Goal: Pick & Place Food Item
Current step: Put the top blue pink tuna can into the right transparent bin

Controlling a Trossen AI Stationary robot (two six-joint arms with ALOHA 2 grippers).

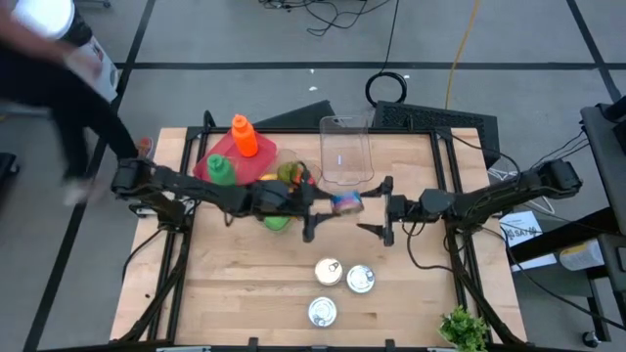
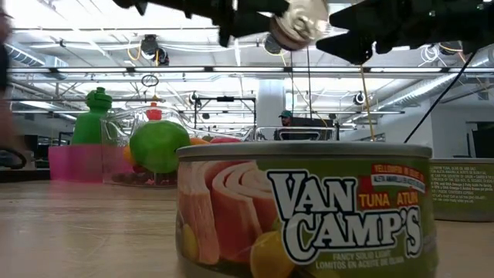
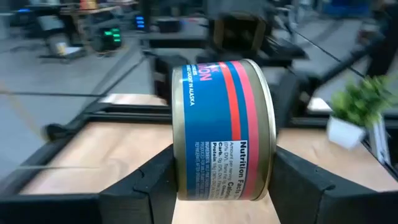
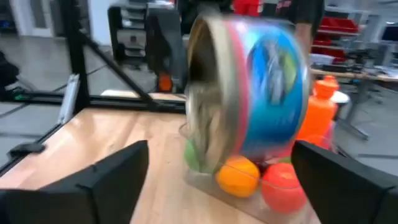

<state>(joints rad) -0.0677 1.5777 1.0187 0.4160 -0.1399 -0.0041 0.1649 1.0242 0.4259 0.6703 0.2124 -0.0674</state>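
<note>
Can, blue w/ pink-red band, hangs mid-table in high view, pinched by left gripper; right gripper just beside it, fingers spread wide, off it. 3 more cans lie nearer. Left wrist: fingers clamp can. Right wrist: fingers apart, holding nothing.

Grey floor with black cables

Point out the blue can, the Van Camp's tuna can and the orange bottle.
blue can (image 3: 224, 130), left wrist view, label side.
Van Camp's tuna can (image 2: 309, 212), low view, front label.
orange bottle (image 1: 244, 137), high view, body.
</note>
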